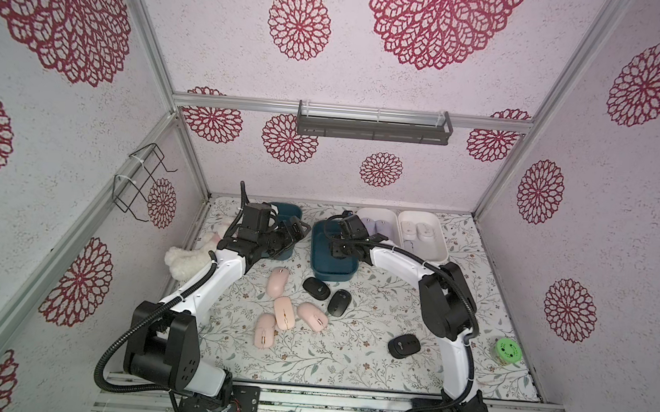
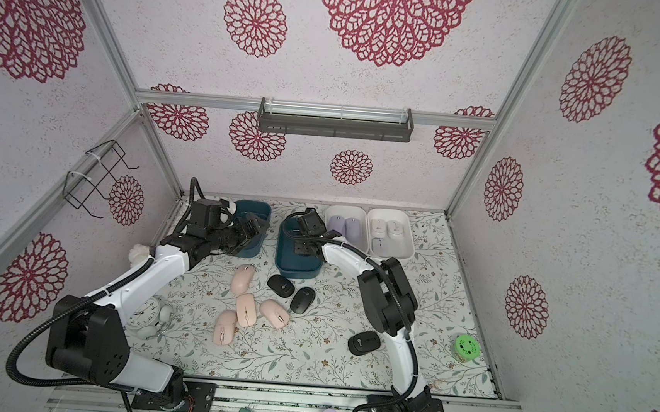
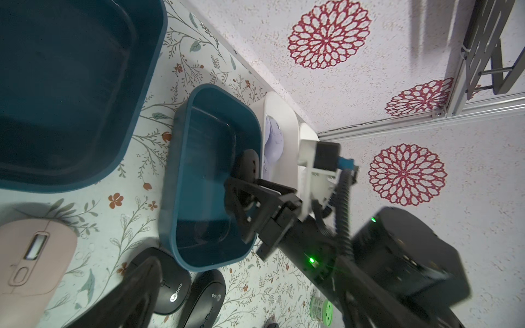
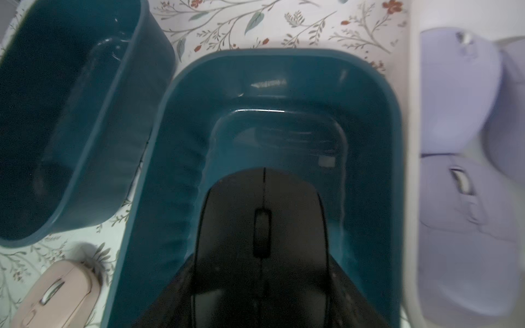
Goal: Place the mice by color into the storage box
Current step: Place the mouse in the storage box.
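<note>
A laboratory robot test cell is indicated: an aluminium-profile frame [image 1: 247,105] is panelled with flower-printed walls [image 1: 213,25], and a left arm [image 1: 226,271] and right arm [image 1: 396,258] are bolted to a slotted rail [image 1: 345,403] fronting a mat-covered bench [image 1: 348,361].

L pincer [image 1: 295,229] open wide (arm fwd), R pincer [image 3: 243,204] clamps black mouse [image 4: 262,227].

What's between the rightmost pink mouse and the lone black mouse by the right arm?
Nothing: only bare floral mat between pink mouse and lone black mouse, in both top views.
</note>
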Controlling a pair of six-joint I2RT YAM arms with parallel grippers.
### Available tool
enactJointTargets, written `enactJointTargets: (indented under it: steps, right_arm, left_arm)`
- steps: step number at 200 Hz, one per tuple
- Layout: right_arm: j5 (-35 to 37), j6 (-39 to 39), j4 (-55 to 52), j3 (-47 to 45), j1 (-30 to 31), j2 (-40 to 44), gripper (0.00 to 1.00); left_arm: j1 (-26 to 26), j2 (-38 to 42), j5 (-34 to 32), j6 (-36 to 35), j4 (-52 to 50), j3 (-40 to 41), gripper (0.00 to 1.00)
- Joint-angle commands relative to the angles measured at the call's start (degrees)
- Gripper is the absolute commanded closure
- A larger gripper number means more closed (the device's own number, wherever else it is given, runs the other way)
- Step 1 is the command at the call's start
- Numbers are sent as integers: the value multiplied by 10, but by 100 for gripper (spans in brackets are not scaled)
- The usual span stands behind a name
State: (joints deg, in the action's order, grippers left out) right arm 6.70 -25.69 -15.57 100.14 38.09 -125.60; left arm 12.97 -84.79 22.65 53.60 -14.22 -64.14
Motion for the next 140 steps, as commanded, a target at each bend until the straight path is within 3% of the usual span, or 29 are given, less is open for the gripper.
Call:
enactJointTargets:
  steps: [1,42,101,140]
  right_arm:
    - [-2,5,10,88,-2,-42,44]
    - [5,-20,-32,188,0,-139,44]
    - [46,-59,-73,281,1,-212,41]
    - [41,-72,-107,331,1,-228,32]
  left_arm:
    - [-2,-2,4,4,6,-8,3]
    - [-2,3,6,8,11,-5,3]
    - [-3,4,13,11,14,-6,3]
    - [-5,2,18,13,14,-6,3]
